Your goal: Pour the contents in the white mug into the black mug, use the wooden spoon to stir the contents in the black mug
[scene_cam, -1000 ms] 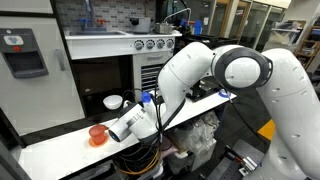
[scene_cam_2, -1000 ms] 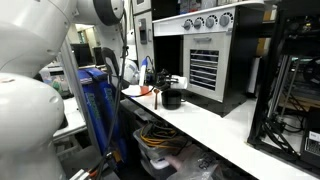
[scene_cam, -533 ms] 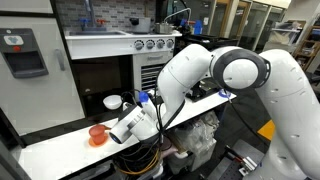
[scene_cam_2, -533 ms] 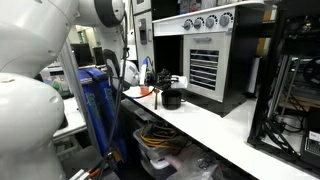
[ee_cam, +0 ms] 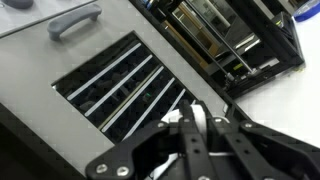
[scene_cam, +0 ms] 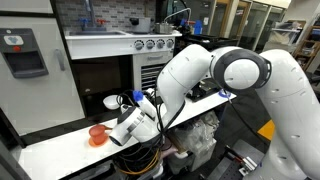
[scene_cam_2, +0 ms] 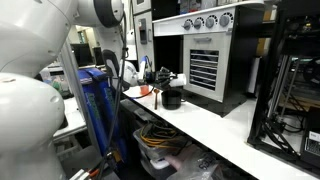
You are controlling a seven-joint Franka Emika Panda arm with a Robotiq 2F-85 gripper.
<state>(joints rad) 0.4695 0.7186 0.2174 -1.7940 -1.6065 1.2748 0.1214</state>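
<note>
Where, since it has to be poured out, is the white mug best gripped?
Probably by the rim of the white mug, coming from above. It is held in the gripper above the counter, squat, with its mouth open, and no handle shows. Put one finger inside the wall and one outside.

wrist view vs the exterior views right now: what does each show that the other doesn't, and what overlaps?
Wrist only: the pincer up close, jaws closed on the white mug.
Exterior only: the orange-red cup, the black mug and the arm's white body.
Shared: the white mug, the oven unit's slatted front and the white tabletop.
</note>
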